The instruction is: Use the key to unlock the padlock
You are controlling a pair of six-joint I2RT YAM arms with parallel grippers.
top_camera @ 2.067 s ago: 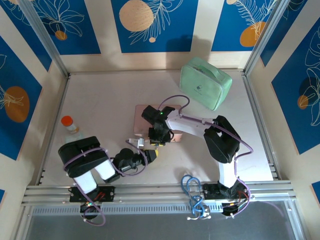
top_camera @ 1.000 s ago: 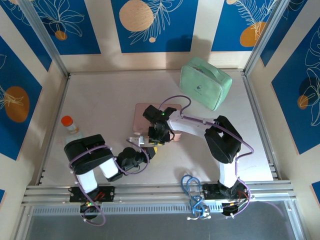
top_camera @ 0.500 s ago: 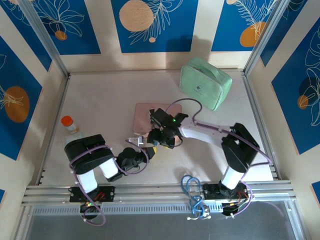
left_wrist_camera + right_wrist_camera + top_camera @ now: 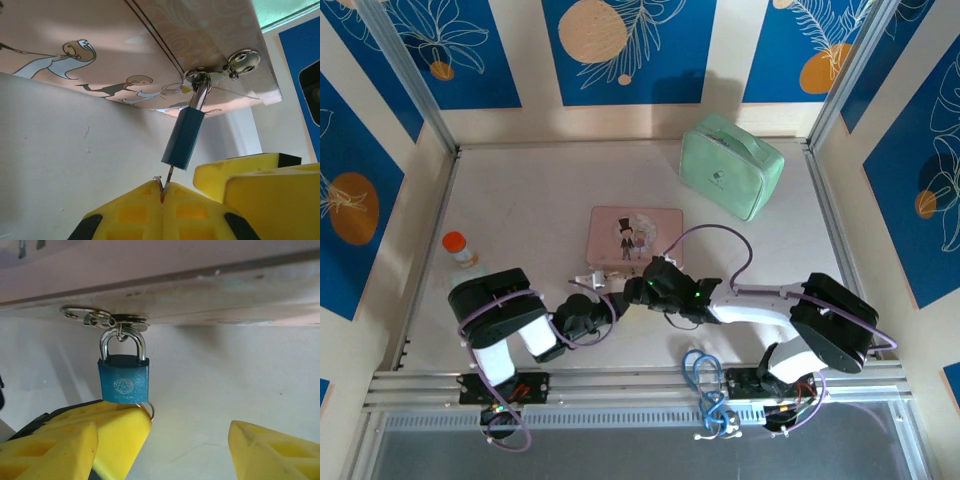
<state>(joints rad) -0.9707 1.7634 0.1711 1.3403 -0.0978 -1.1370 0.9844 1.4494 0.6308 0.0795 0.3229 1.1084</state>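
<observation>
The small blue padlock point(image 4: 123, 377) hangs by its silver shackle point(image 4: 122, 342) from the clasp point(image 4: 107, 319) on the near edge of the pink picture tin point(image 4: 635, 232). In the left wrist view the padlock point(image 4: 183, 137) points down at my left gripper point(image 4: 162, 192), which is shut on the key point(image 4: 169, 177). The key's blade enters the lock's underside. My right gripper point(image 4: 165, 435) is open just in front of the padlock, nothing between its fingers point(image 4: 270, 450). Seen from above, both grippers meet below the tin, left gripper point(image 4: 618, 302) and right gripper point(image 4: 645, 288).
A mint green pouch point(image 4: 732, 165) lies at the back right. An orange-capped bottle point(image 4: 458, 250) stands at the left beside the left arm. Blue cable loops point(image 4: 705, 375) hang over the near rail. Framed walls close in the table on three sides.
The right arm has turned, its gripper staying low at the near side, facing the padlock. The left gripper has stayed at the lock with the key.
</observation>
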